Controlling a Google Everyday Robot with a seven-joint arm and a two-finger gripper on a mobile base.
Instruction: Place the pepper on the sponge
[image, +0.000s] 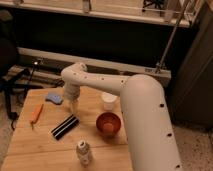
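Observation:
The orange pepper (36, 113) lies on the wooden table (40, 150) near its left edge, its thin stem end pointing toward the front. The light-blue sponge (54, 98) rests flat at the back left of the table, a little behind and right of the pepper. My gripper (73, 106) hangs from the white arm just right of the sponge, above the table, and holds nothing that I can see. The pepper is well apart from the gripper.
A black-and-white striped bar (65, 126) lies in the middle of the table. A red-brown bowl (108, 123) sits to the right, a white cup (108, 100) behind it. A small bottle (84, 152) stands near the front. The arm's large white link (150, 130) covers the table's right side.

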